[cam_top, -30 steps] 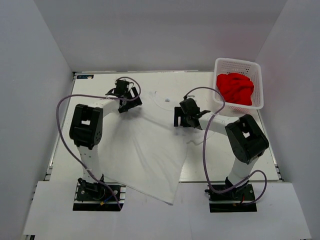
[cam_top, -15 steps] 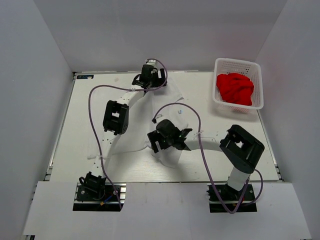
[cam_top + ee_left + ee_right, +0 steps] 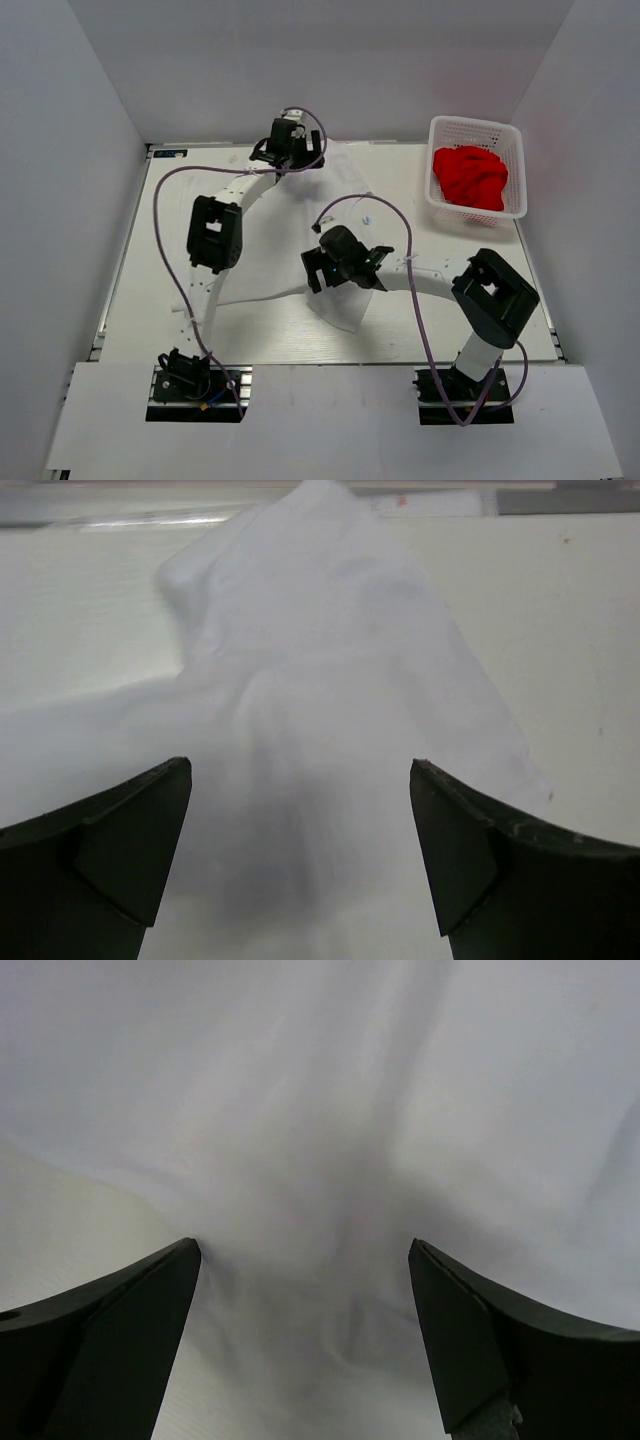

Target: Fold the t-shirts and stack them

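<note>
The white t-shirt (image 3: 345, 305) lies spread broadly over the table's left and centre, with some folds and a flap toward the middle front. My left gripper (image 3: 290, 150) is at the back edge, open, low over the shirt's far end; in the left wrist view white cloth (image 3: 320, 680) lies between the open jaws (image 3: 300, 765). My right gripper (image 3: 340, 270) is open over the shirt's middle, with wrinkled white cloth (image 3: 330, 1110) under its jaws (image 3: 305, 1245). The red t-shirt (image 3: 470, 175) is bunched in the basket.
The white lattice basket (image 3: 478, 127) stands at the back right corner. Purple cables loop from both arms over the table. Grey walls close in the left, back and right sides.
A second ago the white shirt lay spread flat and hung over the front edge. It now lies farther back, still mostly spread out. The left gripper went to the back edge, the right to the middle.
</note>
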Tool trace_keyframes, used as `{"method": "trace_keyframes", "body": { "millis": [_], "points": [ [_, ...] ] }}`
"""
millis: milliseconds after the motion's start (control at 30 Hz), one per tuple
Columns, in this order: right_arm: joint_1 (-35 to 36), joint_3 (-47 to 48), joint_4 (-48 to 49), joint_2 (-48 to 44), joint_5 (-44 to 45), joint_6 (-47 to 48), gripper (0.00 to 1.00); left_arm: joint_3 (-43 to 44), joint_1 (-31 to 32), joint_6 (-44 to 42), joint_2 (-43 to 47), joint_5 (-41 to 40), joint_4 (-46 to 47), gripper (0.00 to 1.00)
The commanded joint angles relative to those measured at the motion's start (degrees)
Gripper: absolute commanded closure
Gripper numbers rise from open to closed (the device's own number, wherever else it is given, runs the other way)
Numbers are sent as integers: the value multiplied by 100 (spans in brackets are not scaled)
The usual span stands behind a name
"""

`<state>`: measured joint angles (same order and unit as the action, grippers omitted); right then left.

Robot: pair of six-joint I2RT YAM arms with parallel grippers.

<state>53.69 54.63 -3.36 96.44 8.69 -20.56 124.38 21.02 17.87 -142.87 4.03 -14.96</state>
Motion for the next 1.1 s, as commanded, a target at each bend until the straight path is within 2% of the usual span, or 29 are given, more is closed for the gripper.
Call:
{"method": "trace_keyframes", "body": {
  "millis": [0,33,67,100,133,167,300,400,433,500,633,700,867,967,1067],
  "points": [
    [-227,530,142,-197,-86,-246,10,-1399,-238,145,2198,-1222,-418,0],
    [-341,566,203,-135,-243,-238,10,-1903,-238,242,3011,-1586,-489,0],
    [-394,679,238,83,-236,-221,10,-2430,-238,400,3437,-1894,-560,0],
    [-508,854,204,163,-210,-247,10,-3523,-299,767,3867,-2385,-561,0],
    [-622,961,169,260,-175,-247,10,-4091,-300,953,4298,-2546,-561,0],
    [-684,1257,134,565,-218,-212,10,-5124,-352,1173,5120,-2748,-491,0],
    [-1088,1787,-24,1208,-649,-203,10,-6799,-467,2394,6539,-2750,-725,0],
    [-1352,2051,-25,1543,-807,-238,10,-7539,-467,2923,6991,-2985,-1227,0],
    [-1405,2104,-112,1770,-799,-221,10,-7647,-519,3272,7192,-3057,-1690,0],
    [-1581,2227,-253,1965,-685,-282,10,-8023,-520,3538,7395,-3118,-2009,0],
    [-1880,2122,-306,2115,-702,-396,10,-8640,-520,3662,8063,-2707,-2072,0],
    [-2108,2069,-271,2238,-684,-432,10,-8877,-520,3820,8361,-2784,-2020,0],
    [-2459,2323,-490,2422,-280,-423,10,-8817,-520,3882,8486,-2935,-1967,0],
    [-2802,2666,-675,2563,-655,-423,10,-8659,-520,3829,8189,-2995,-1966,0],
    [-2847,2947,-614,2608,-1176,-195,10,-8317,-651,3829,7916,-3101,-2099,0]
  ]
}}
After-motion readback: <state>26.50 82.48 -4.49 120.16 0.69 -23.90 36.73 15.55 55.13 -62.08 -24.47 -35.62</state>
